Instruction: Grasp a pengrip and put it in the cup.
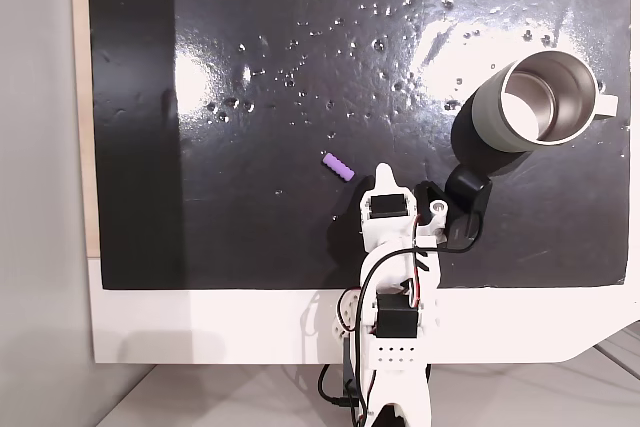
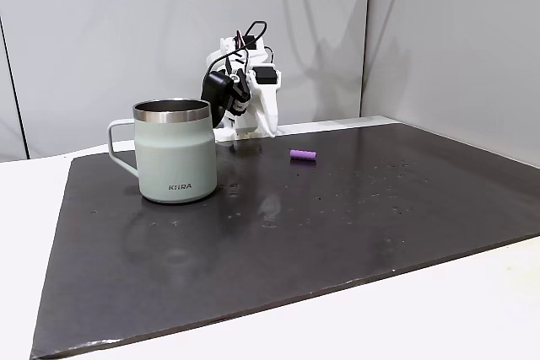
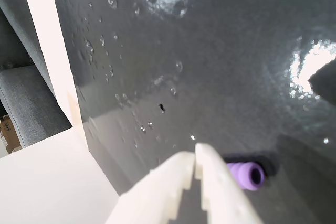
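Note:
The purple ribbed pengrip (image 1: 338, 166) lies on the black mat, left of my gripper (image 1: 384, 176) in a fixed view. In the wrist view my white fingertips (image 3: 185, 162) are pressed together, shut on nothing, and the pengrip (image 3: 245, 174) lies just to their right on the mat, partly hidden behind them. The grey cup (image 1: 535, 99) stands upright at the mat's right side with its white handle pointing right and its shiny inside holding nothing. Another fixed view has the cup (image 2: 175, 153) in front, the pengrip (image 2: 303, 155) to its right, and my gripper (image 2: 271, 126) behind both.
The black mat (image 1: 250, 67) is glossy, with scattered droplets and light glare. It lies on a white table (image 1: 200, 327). The arm's base (image 1: 395, 347) is at the table's near edge. Grey walls (image 2: 126, 23) stand behind the arm.

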Motion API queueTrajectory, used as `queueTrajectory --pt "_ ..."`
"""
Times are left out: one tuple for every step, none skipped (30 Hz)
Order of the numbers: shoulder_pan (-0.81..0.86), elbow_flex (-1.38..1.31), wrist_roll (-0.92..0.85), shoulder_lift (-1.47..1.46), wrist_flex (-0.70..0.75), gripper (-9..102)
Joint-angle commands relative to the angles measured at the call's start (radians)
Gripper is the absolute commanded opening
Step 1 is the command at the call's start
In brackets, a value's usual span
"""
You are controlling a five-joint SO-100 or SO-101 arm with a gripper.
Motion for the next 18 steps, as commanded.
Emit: queueTrajectory --pt "0.003 -0.003 -0.015 0.006 -0.051 0" --pt "0.003 -0.003 -0.015 0.006 -0.051 0" --pt "0.003 -0.003 -0.017 0.006 -0.051 0" --pt "0.003 -0.003 -0.017 0.006 -0.051 0" --pt "0.002 -0.003 -0.018 0.006 -0.051 0" --pt "0.002 -0.003 -0.02 0.006 -0.051 0" --pt "-0.002 -0.003 -0.021 0.006 -0.051 0" --pt "-0.003 -0.003 -0.025 0.006 -0.051 0" --pt "-0.005 -0.003 -0.025 0.006 -0.051 0" --pt "-0.005 -0.003 -0.025 0.006 -0.051 0" --pt "-0.005 -0.003 -0.025 0.006 -0.051 0" --pt "-0.005 -0.003 -0.025 0.006 -0.051 0" --pt "-0.005 -0.003 -0.023 0.006 -0.051 0" --pt "-0.005 -0.003 -0.021 0.006 -0.051 0" --pt "-0.002 -0.003 -0.02 0.006 -0.051 0" --pt "-0.002 -0.003 -0.02 0.006 -0.051 0" --pt "-0.002 -0.003 -0.02 0.006 -0.051 0" --pt "-0.002 -0.003 -0.018 0.006 -0.051 0"
